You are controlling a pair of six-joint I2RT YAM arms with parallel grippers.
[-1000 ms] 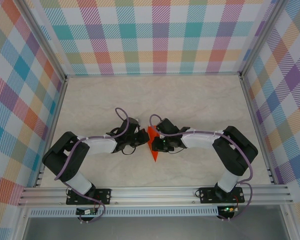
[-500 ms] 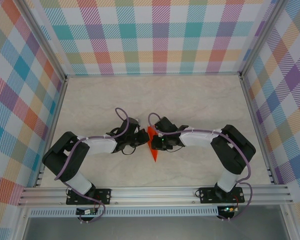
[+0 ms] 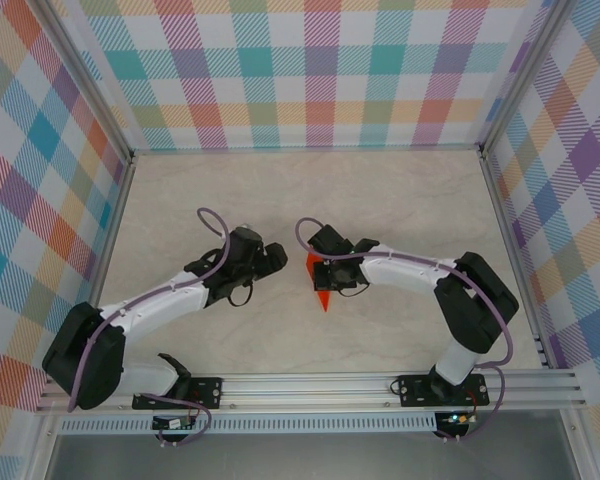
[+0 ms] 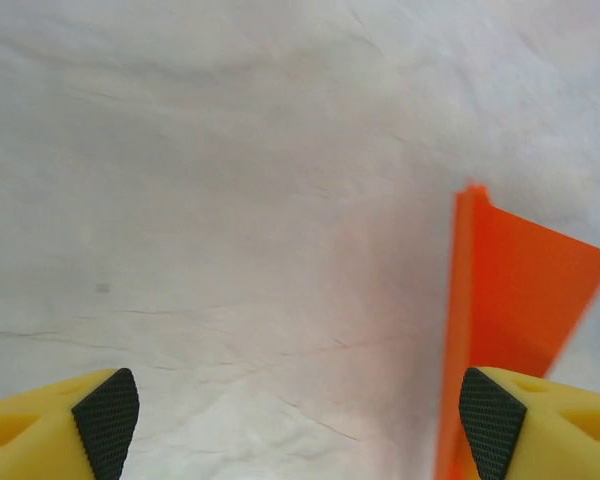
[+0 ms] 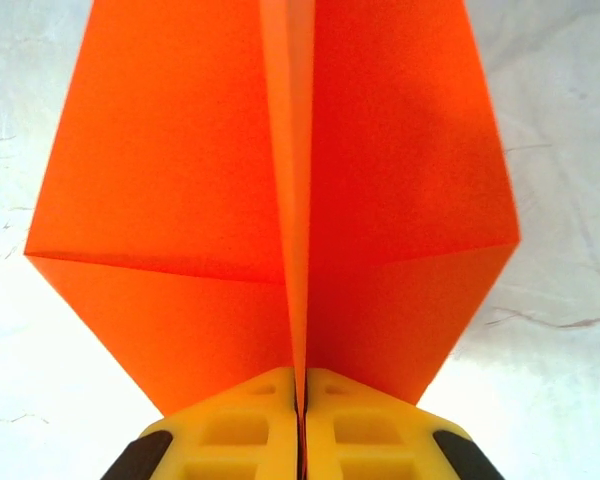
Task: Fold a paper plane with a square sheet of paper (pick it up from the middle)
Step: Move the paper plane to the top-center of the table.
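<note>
Bright orange paper plane [image 5: 280,180], yellow right tool [image 5: 300,400], pale marbled table [image 3: 400,200], multicoloured plaid walls [image 3: 310,70]

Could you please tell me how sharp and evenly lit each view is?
Top external: sharp, evenly lit, soft shadows. Left wrist: blurred, the pale marbled table smeared. Right wrist: crisp creases on the bright orange folded paper plane, table glaring white bottom left.

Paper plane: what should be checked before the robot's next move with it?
1. Right gripper shut on the plane, at its centre fold: ok.
2. Left gripper open, holding nothing: ok.
3. Left gripper apart from the plane, seen from the top view: ok.
4. Plane looks even on both sides of the fold: ok.
5. Plane lifted off the table: cannot tell.
</note>
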